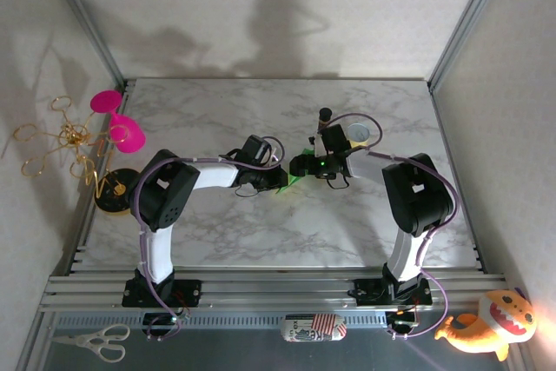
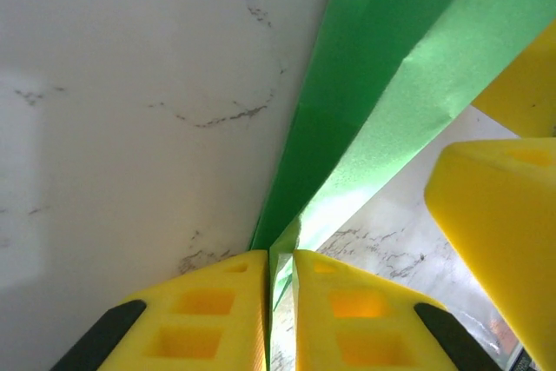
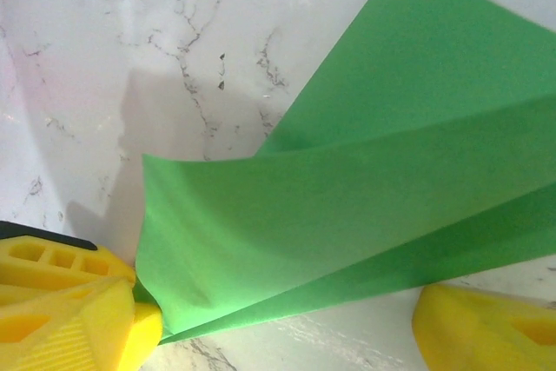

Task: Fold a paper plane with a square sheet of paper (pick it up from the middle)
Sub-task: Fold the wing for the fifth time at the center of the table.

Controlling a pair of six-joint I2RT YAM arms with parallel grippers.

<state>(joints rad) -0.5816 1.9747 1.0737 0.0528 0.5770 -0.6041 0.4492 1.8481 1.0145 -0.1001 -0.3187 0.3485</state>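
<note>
The bright green sheet of paper (image 1: 293, 182) is held just above the marble table's middle, between the two grippers. In the left wrist view it is folded into long slanted layers (image 2: 382, 84) with a crease. Whether it has the form of a paper plane I cannot tell. My left gripper (image 2: 280, 254) is shut on the paper's narrow lower edge. My right gripper (image 3: 287, 323) stands open around the paper (image 3: 365, 188): its left finger (image 3: 69, 301) touches a corner of the sheet and its right finger (image 3: 486, 327) is apart from it. From above, the two grippers (image 1: 280, 182) (image 1: 301, 165) nearly meet.
A small silver-topped can stands behind the right arm. A pink cup stand (image 1: 117, 119), gold wire shapes (image 1: 61, 141) and a black base (image 1: 115, 190) stand at the left edge. Scissors (image 1: 91, 342), a can (image 1: 313, 327) and a plush toy (image 1: 491, 323) lie below the table's front rail.
</note>
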